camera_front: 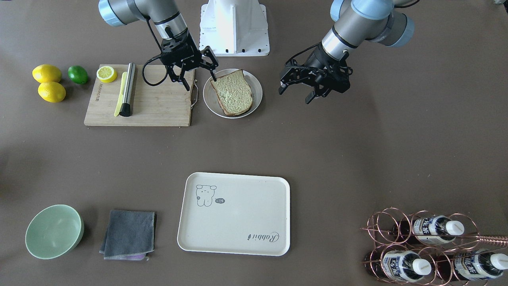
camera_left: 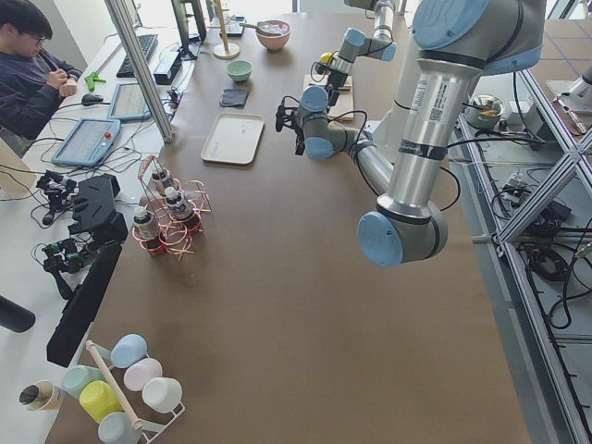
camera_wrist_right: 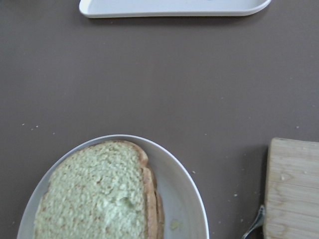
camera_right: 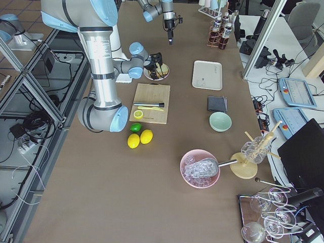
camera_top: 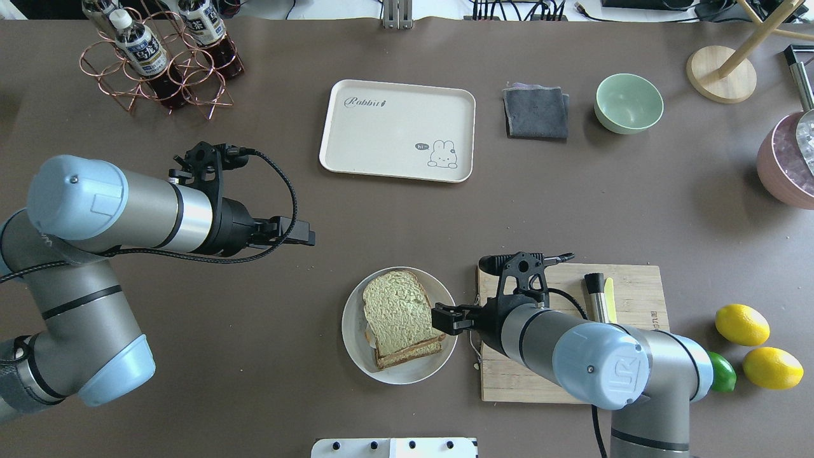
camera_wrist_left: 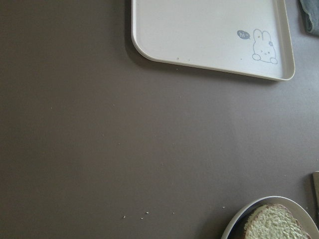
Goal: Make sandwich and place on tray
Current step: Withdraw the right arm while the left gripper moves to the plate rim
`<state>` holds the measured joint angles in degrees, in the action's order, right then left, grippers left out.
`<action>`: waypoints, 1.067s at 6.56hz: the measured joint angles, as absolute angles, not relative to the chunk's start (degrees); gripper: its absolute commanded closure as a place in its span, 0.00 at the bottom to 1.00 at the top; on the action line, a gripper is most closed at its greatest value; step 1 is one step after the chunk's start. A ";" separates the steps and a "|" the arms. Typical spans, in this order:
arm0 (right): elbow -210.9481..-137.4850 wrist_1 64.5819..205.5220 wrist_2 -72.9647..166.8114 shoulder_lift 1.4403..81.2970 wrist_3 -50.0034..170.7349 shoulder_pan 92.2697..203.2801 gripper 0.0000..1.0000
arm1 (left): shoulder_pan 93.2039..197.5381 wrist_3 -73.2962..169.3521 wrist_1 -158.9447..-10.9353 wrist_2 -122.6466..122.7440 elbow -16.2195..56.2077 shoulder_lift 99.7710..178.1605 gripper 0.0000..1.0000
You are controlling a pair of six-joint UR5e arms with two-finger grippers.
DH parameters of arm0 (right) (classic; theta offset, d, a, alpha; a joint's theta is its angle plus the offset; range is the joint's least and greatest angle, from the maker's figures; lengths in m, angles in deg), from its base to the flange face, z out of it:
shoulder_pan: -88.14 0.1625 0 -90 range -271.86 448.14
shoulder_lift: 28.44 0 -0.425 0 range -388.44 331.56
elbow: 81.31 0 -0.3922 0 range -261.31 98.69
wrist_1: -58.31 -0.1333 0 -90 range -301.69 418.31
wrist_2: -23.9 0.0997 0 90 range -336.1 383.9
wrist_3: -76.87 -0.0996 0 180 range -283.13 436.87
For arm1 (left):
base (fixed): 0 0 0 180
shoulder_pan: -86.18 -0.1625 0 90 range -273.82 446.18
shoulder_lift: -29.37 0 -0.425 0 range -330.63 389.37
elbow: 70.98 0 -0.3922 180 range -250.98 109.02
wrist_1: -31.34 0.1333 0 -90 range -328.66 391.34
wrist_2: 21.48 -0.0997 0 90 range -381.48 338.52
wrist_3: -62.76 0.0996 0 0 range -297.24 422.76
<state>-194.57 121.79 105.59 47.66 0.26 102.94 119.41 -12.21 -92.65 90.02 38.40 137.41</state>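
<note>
One tray (camera_front: 238,214) lies apart from one two-slice sandwich (camera_front: 233,93) on one plate (camera_front: 257,89); right hand (camera_front: 200,82) gapes, left hand (camera_front: 295,96) seemingly too.

A brown-crusted, pale greenish sandwich (camera_wrist_right: 94,199) lies on a round white plate (camera_wrist_right: 192,199) at lower left. A cream plastic tray (camera_wrist_right: 174,7) edges the top, and a wooden cutting board (camera_wrist_right: 294,189) sits lower right.
</note>
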 measured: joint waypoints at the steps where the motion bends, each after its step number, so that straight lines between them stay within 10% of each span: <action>1: -194.74 125.21 112.50 49.01 -0.34 109.05 0.00 | 118.49 -13.45 -92.47 89.91 38.33 137.98 0.02; 7: -193.75 151.25 148.71 53.67 48.38 152.89 0.00 | 106.43 -17.83 -91.12 78.42 36.66 138.52 0.03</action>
